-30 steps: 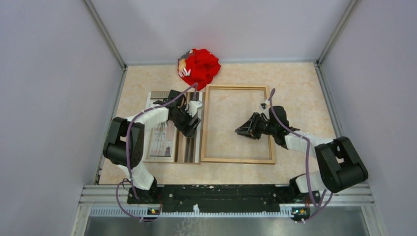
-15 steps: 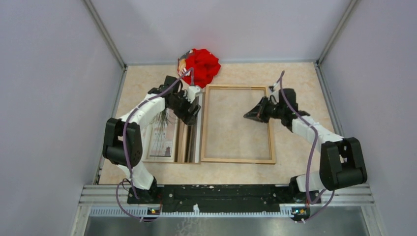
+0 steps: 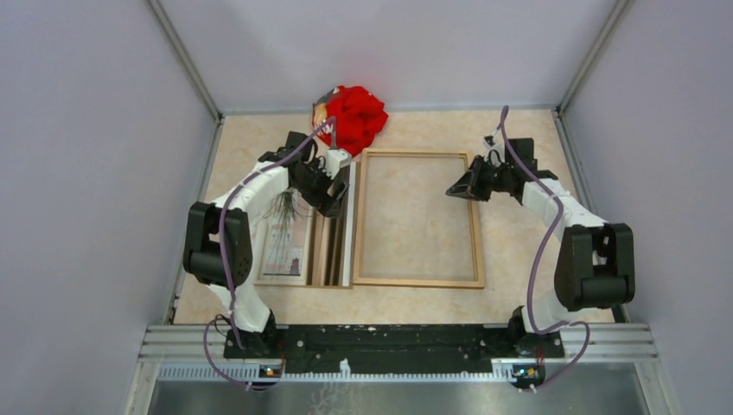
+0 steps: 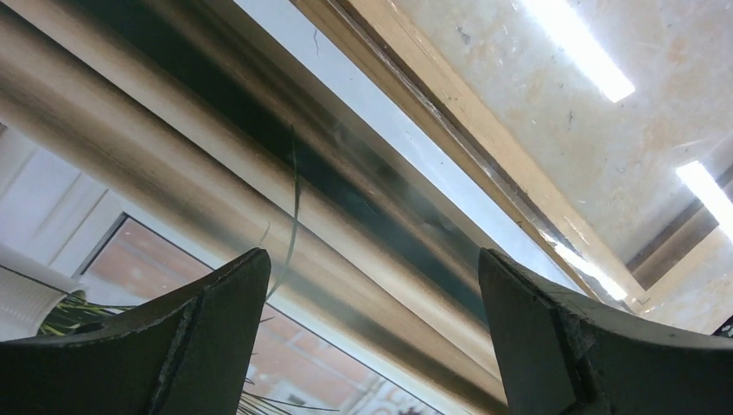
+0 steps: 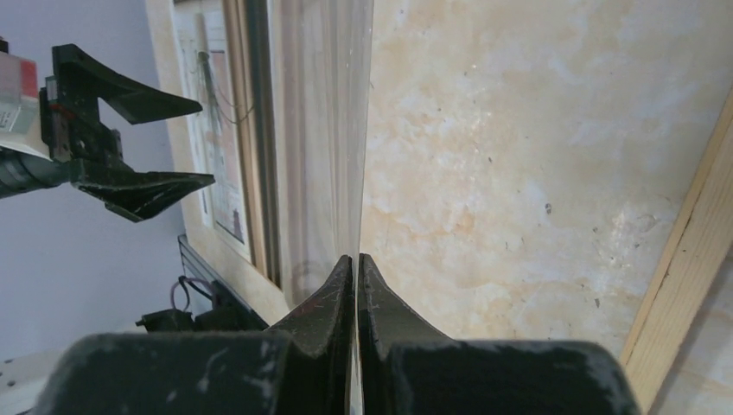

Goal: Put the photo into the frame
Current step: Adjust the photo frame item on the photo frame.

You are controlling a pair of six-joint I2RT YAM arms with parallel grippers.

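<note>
Moved: my right gripper [image 3: 455,188] has gone from the middle of the frame [image 3: 417,282] to its far-right corner.
Right side: pinched closed.
Left side: my left gripper [image 3: 331,192] is spread wide and empty over the far-right edge of the photo [image 3: 285,246].
Photo: flat, just left of the frame.

Top view: bright, even, diffuse light; sharp throughout; shadows on surface [image 3: 506,242] faint, soft-edged. Left wrist view: two strip-shaped glare patches on surface, upper right; photo [image 4: 104,147] v. close to lens, blurred & streaky; left pincer [image 4: 372,259] dark, underlit. Right wrist view: well lit, surface texture crisp; right pincer [image 5: 355,259] in foreground out of focus, w/ hazy pale band above its tips.
</note>
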